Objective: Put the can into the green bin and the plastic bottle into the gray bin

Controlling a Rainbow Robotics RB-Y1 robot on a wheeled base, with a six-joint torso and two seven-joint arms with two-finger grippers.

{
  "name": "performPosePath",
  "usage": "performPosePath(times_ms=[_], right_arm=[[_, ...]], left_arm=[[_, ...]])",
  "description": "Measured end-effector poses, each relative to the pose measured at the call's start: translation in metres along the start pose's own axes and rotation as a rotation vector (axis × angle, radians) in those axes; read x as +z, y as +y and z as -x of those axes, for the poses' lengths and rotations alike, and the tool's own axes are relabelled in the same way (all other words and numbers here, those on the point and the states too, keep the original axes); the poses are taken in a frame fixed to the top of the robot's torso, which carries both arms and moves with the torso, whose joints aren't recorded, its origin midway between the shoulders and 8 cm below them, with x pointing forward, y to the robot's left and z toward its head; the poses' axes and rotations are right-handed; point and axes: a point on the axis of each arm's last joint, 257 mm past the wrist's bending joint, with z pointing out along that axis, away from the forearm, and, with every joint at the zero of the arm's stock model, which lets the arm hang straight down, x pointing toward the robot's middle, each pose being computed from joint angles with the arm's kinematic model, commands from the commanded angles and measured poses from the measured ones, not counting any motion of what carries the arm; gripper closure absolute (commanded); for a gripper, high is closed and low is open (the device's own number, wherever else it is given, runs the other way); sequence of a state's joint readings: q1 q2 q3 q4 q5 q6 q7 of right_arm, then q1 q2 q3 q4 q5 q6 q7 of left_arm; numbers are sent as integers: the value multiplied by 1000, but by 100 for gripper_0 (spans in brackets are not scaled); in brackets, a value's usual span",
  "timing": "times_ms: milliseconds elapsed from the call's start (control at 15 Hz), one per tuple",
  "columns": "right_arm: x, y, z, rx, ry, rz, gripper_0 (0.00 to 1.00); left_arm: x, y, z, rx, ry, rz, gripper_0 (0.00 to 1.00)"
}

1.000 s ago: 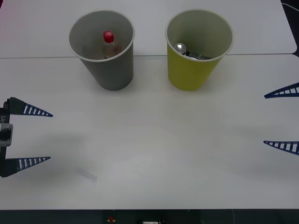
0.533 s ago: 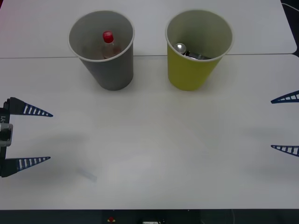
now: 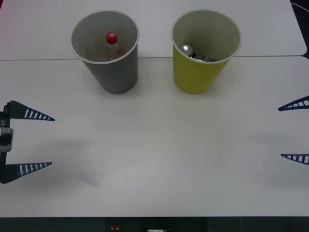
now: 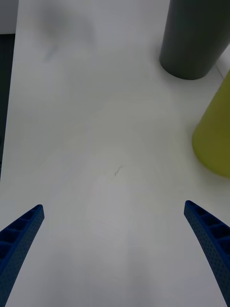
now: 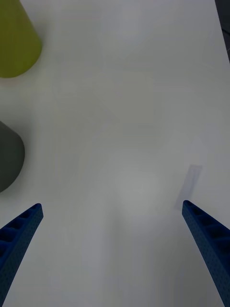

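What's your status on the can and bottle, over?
Left hand and right hand open, empty, at table edges. Small silver-topped metal can inside yellow-green bin; red-capped clear plastic bottle inside gray bin. Nothing obstructing.

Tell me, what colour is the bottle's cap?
Red; the plastic bottle stands in the gray bin, clearest in the front view.

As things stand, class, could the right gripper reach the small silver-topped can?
Probably not easily: the small silver-topped can lies deep inside the tall yellow-green bin, whose walls block a sideways approach; the open right gripper waits at the table's edge.
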State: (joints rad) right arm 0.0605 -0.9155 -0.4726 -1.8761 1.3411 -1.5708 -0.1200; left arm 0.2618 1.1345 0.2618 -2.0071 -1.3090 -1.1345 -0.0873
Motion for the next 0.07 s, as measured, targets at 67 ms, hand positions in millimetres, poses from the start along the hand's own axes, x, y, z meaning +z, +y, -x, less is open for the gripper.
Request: performPosePath(times_ms=[67], right_arm=[[0, 0, 0, 2, 1, 0, 0]], left_arm=[[0, 0, 0, 0, 0, 0, 0]])
